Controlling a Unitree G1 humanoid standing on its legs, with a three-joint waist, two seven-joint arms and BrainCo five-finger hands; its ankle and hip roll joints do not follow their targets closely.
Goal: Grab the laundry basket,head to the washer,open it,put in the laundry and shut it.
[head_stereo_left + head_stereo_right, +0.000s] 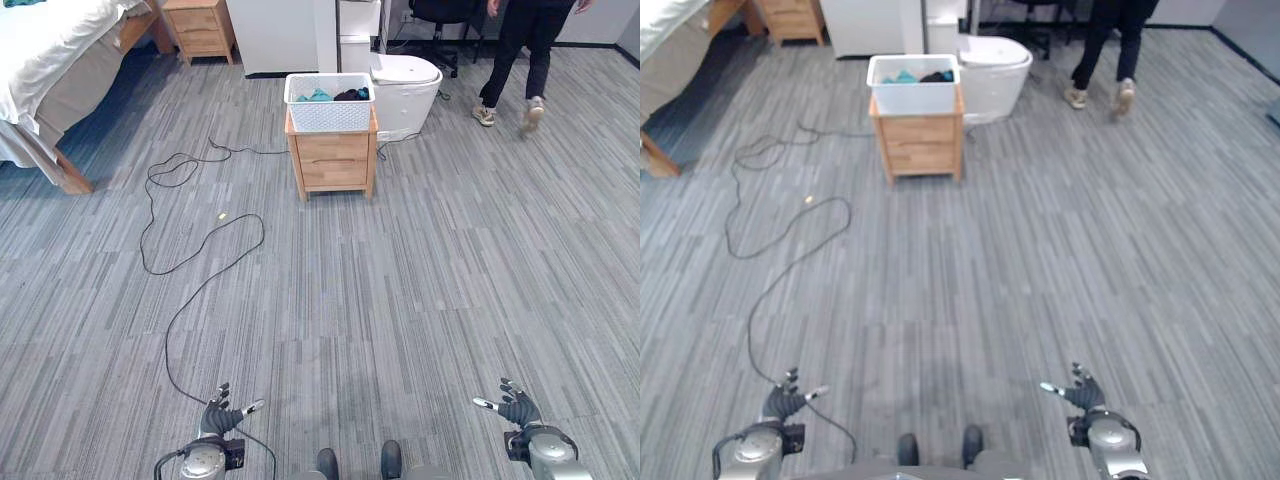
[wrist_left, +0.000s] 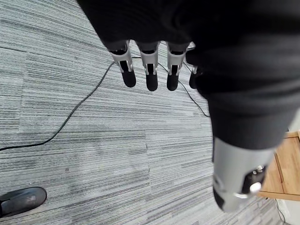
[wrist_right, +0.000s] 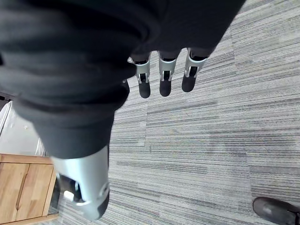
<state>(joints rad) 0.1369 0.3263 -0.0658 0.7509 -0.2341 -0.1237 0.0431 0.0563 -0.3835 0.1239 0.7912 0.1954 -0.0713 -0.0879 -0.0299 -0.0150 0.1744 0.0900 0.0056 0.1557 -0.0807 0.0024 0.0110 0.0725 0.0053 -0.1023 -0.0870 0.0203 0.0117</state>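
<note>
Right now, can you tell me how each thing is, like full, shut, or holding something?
Laundry basket: on the wooden nightstand, clothes inside.
Nightstand drawers: shut.
Toilet: lid shut, behind the nightstand.
Left hand: open, holding nothing.
Right hand: open, holding nothing.
Person: walking near the toilet.

Place: we see a mock bedroom set up in an office-like room | Signs: bed (image 1: 55, 60) with white bedding, wooden nightstand (image 1: 200, 28), white laundry basket (image 1: 330, 102) on a small wooden cabinet (image 1: 333, 160), grey carpet tiles (image 1: 420, 280), office chair (image 1: 440, 18) | Person (image 1: 525, 55) walking at back.
</note>
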